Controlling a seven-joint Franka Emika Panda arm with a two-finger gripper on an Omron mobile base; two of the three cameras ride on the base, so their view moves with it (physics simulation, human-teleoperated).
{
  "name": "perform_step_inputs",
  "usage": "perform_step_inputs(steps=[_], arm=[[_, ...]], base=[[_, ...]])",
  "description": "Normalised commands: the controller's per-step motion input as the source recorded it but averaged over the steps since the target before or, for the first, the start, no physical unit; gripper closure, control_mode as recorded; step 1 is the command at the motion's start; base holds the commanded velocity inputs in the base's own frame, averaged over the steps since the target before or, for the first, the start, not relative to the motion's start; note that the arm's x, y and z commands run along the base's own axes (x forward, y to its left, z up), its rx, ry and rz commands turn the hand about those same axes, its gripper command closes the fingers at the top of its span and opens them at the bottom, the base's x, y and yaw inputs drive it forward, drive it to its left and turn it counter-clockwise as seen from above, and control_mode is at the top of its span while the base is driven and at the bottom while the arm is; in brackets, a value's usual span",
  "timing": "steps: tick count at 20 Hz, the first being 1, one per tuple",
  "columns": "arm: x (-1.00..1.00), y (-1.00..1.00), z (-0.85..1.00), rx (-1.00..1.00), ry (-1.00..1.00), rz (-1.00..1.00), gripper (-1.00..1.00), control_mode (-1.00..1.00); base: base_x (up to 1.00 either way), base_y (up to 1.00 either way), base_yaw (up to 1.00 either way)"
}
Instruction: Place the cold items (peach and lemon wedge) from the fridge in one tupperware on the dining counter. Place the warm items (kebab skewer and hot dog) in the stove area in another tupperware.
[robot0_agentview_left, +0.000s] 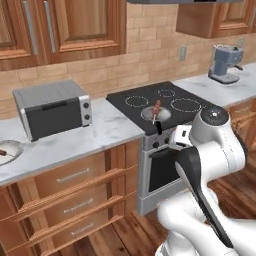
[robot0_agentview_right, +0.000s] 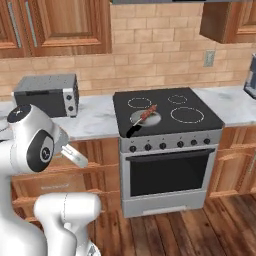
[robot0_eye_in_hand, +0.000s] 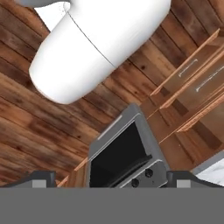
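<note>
Gripper tips half-cut, skewer blurry

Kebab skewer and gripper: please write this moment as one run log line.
kebab skewer: in pan on stove | gripper: open, empty, facing oven door | pick: not started

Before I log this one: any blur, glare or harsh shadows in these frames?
Left base view: soft and low-resolution, even light, no glare on the toaster oven. Right base view: flat lighting too, the kebab skewer small but legible in its pan. Hand view: sharpest, rolled, looking down at the oven door.
</note>
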Motion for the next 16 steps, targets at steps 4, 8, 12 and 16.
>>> perform_step_inputs(steps=[4, 8, 12, 16], arm=[[0.0, 0.0, 0.0, 0.0, 0.0, 0.0, -1.0, 1.0], [0.0, 0.0, 0.0, 0.0, 0.0, 0.0, -1.0, 1.0], [0.0, 0.0, 0.0, 0.0, 0.0, 0.0, -1.0, 1.0], [0.0, 0.0, 0.0, 0.0, 0.0, 0.0, -1.0, 1.0]], base=[[1.0, -0.28, 0.26], [1.0, -0.24, 0.24], [0.66, -0.16, 0.06], [0.04, -0.17, -0.01]])
